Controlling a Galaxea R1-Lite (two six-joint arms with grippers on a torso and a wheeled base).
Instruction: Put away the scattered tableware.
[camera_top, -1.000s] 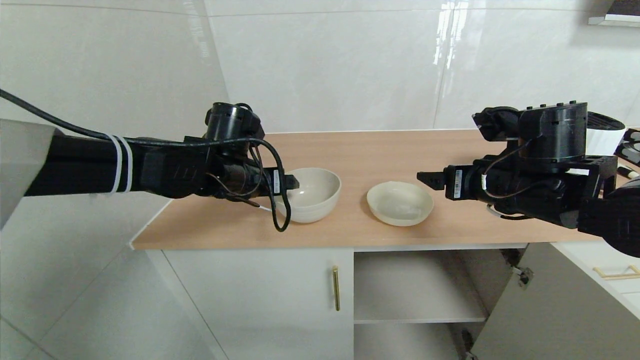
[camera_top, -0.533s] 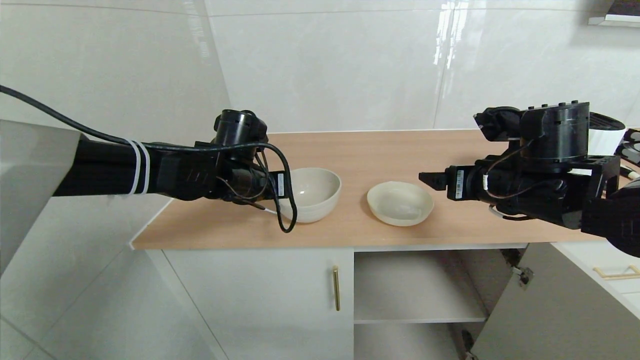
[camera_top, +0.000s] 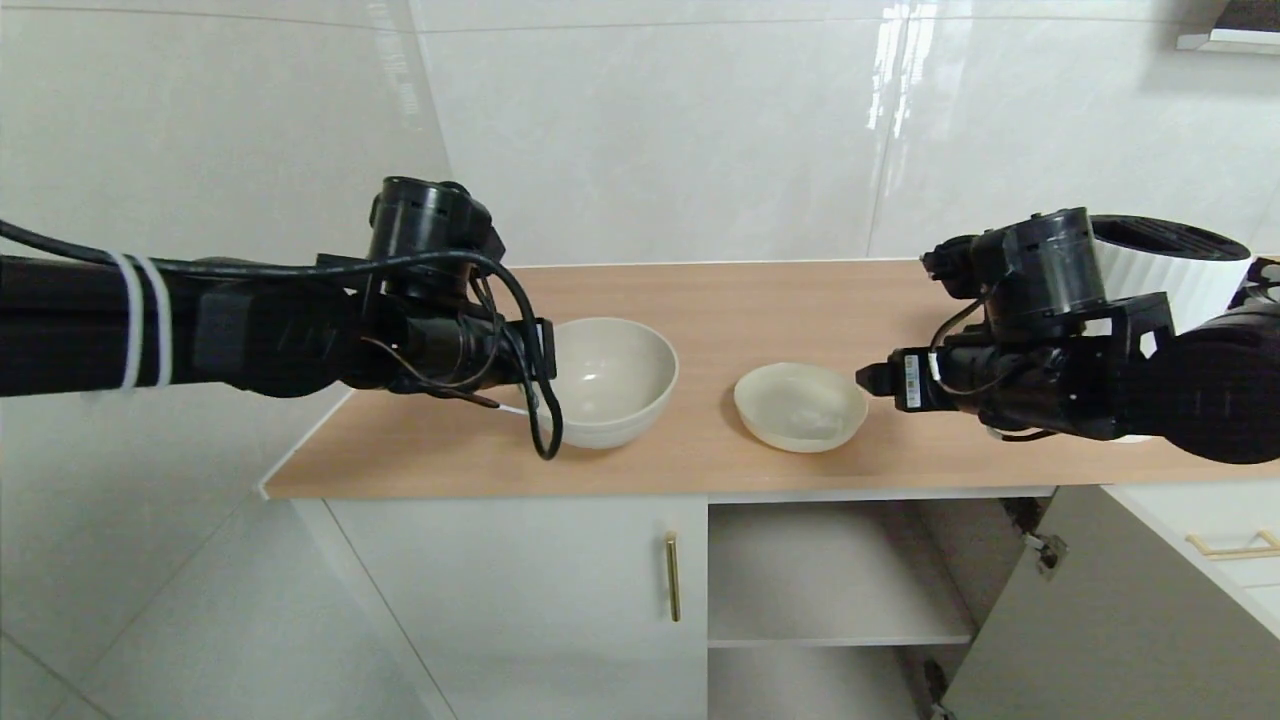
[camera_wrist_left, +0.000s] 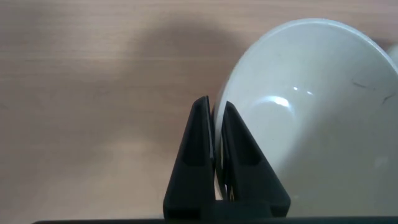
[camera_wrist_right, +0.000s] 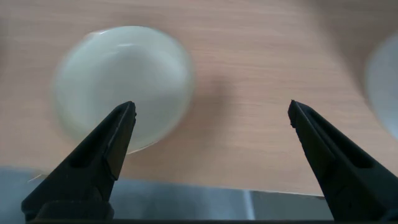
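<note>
Left gripper (camera_wrist_left: 213, 106): fingers clenched across the left rim of the deep cream ceramic bowl (camera_top: 612, 380), on the wooden table (camera_top: 700, 300). Right gripper (camera_top: 870, 378): fingers spread wide. I judge the shallow pale dish (camera_top: 800, 405) lies just beyond them, leftward.

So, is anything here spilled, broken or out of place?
Nothing spilled or broken. The left pincer grips the deep bowl by its rim; the shallow dish sits flat on the counter. The cupboard door below stands open.
</note>
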